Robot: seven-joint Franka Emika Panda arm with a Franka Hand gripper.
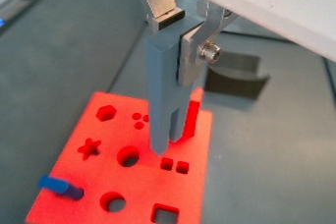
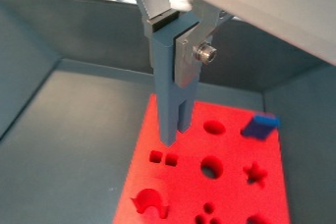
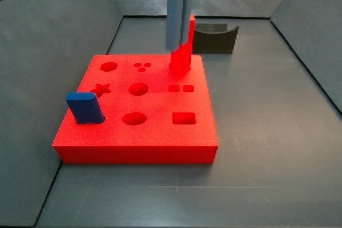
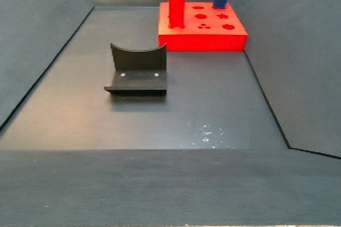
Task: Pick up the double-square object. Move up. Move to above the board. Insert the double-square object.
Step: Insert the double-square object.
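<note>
Not gripping double-square object [image 1: 168,90], end effector [image 1: 182,33] above board [image 1: 98,130]; prob. not seated.

no readable text, labels or numbers

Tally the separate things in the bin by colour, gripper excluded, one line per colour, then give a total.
Red: 2, the board and the red pillar.
Blue: 1, the short blue block.
Dark grey: 1, the fixture.
Total: 4.
</note>
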